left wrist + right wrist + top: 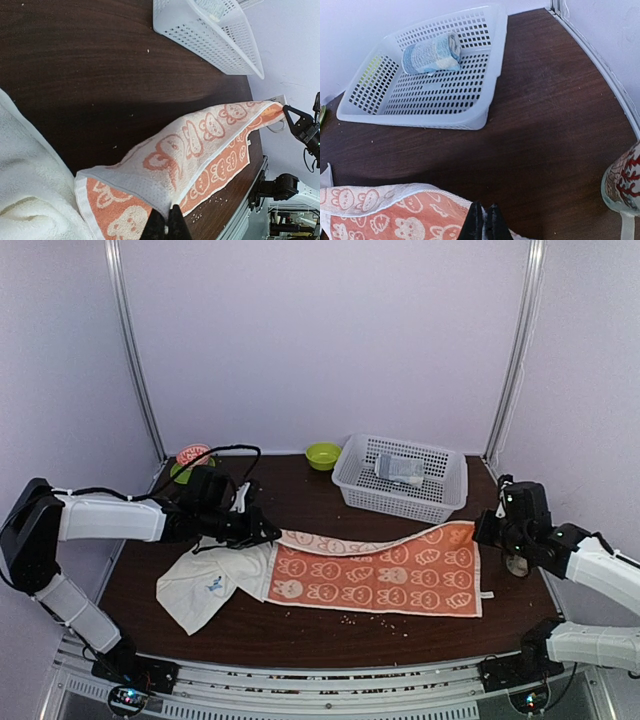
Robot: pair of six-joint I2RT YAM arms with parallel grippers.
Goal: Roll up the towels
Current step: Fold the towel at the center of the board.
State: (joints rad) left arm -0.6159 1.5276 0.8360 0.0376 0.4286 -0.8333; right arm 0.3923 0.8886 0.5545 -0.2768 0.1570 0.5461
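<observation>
Your left claw (166,215) and right claw (484,210) pinch far corners of the orange towel (380,575); white towel (200,585) lies left on the desk (310,505).

Left arm (110,517) extends level from the left edge toward centre; left gripper (268,533) pinched tight on the patterned towel (385,575). Right arm (600,570) folds in from the right edge; right gripper (482,530) clamped likewise.

No readable text, brand or number anywhere. Just a small blue mark (214,585) on the white towel (190,595), near left, too small to make out.
</observation>
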